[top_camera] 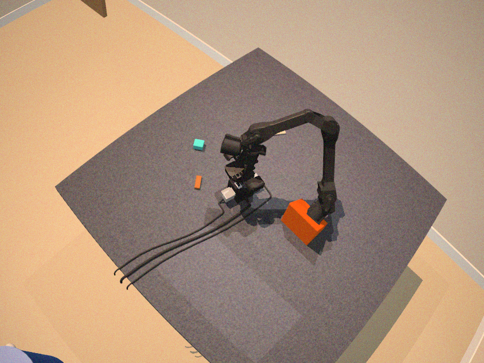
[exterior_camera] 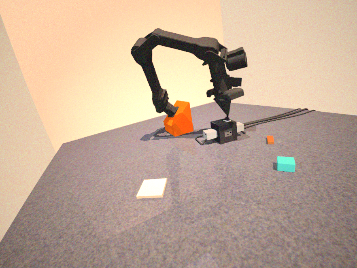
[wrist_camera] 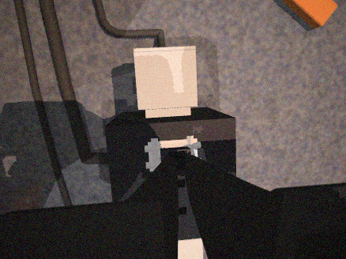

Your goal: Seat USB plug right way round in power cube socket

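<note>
Three black cables (top_camera: 183, 237) trail across the surface (top_camera: 156, 156) in the top view; the arm (top_camera: 329, 156) (exterior_camera: 178, 39) is arched over. In the exterior view, the fingers (exterior_camera: 227, 114) are pointed down, clamped on the USB plug (exterior_camera: 227, 118) atop the power cube (exterior_camera: 220, 134) (wrist_camera: 221, 129), presumably for seating. In the wrist view, plug orientation cannot be told.

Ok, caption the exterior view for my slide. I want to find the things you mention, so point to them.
The arm's gripper (exterior_camera: 227, 115), closed on the USB plug (exterior_camera: 227, 117), points down at the top of the black power cube (exterior_camera: 220, 135).

Matte black arm (top_camera: 330, 156) (exterior_camera: 147, 72) with smooth tubular links, rounded joints and a dark, tapering gripper (top_camera: 243, 195) (exterior_camera: 227, 114) (wrist_camera: 178, 165).
</note>
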You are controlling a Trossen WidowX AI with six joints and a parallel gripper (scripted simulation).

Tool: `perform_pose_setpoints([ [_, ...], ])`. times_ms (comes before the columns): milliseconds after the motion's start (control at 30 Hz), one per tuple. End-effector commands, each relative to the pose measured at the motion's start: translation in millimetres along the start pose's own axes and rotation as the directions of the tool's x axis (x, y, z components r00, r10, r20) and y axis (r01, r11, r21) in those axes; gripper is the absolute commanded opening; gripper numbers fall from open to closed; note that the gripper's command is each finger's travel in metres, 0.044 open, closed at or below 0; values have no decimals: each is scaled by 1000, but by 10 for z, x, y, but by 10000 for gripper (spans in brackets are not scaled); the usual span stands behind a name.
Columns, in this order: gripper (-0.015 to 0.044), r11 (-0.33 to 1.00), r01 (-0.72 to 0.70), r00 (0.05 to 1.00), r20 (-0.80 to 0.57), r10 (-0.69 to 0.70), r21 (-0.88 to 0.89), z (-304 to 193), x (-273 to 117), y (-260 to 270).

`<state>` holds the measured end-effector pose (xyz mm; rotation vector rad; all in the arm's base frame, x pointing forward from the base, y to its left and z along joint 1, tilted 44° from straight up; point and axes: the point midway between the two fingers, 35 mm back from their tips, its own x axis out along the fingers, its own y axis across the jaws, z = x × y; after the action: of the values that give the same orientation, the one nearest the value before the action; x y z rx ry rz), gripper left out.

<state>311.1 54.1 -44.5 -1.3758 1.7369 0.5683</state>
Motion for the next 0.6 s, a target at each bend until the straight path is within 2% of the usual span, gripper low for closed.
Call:
perform_pose_setpoints([
  [0,0,1000,-1,1000,-7,1,-1,-21,23,-2],
  [133,0,1000,-1,1000,-7,1,-1,-21,23,-2],
  [267,95,1000,0,1000,0,0,0,0,0,0],
  [567,95,1000,0,1000,0,0,0,0,0,0],
])
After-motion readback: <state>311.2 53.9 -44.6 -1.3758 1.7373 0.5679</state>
